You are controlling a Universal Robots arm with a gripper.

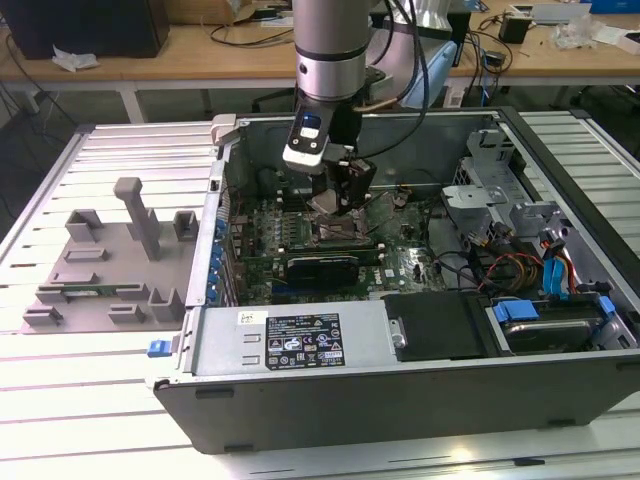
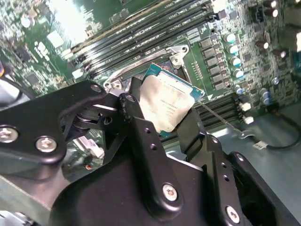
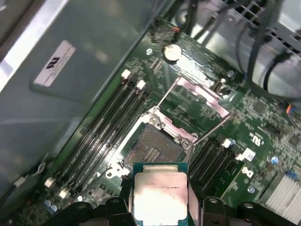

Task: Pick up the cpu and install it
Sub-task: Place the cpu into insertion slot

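My hand (image 2: 163, 110) is clamped on the cpu (image 2: 170, 94), which hangs near the open socket (image 3: 151, 148).

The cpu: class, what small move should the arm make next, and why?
Probably nudge the cpu, clamped in the end effector, squarely over the socket before lowering: the socket lies bare with its cover plate swung up, and the cpu hangs unseated.

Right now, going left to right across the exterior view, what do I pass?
Grey fixture blocks → the hand, gripping the cpu above the motherboard → metal drive cage.
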